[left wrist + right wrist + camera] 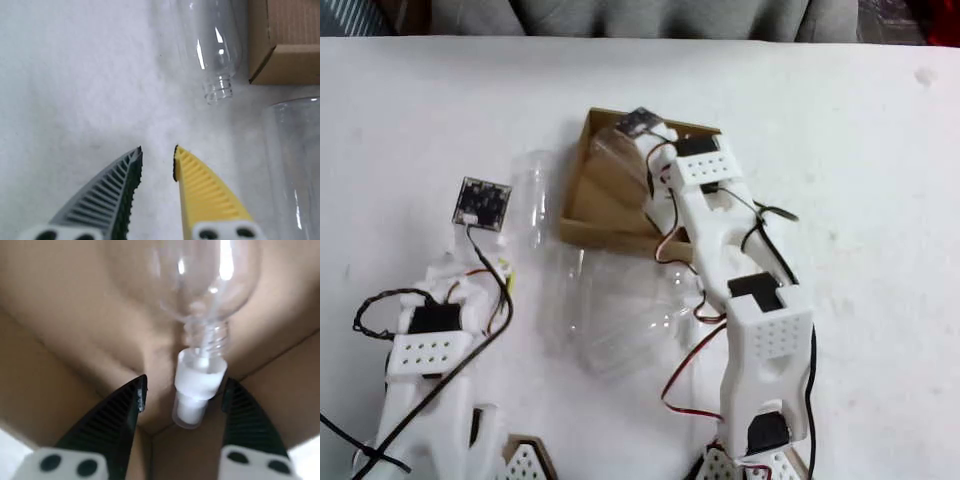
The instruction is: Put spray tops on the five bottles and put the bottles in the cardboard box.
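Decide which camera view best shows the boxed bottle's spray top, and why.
The right wrist view: the spray top sits close up on the bottle's neck, inside the open right claw. The high view has the right arm over that bottle; the left wrist view faces another, uncapped bottle.

Box: tan cardboard, open-topped, on the table.
Capped bottle: clear, lying inside the box, white top on its neck.
Bare bottle: clear, no top, lying just beside the box.
Other bottles: clear, lying together near the box's front wall.
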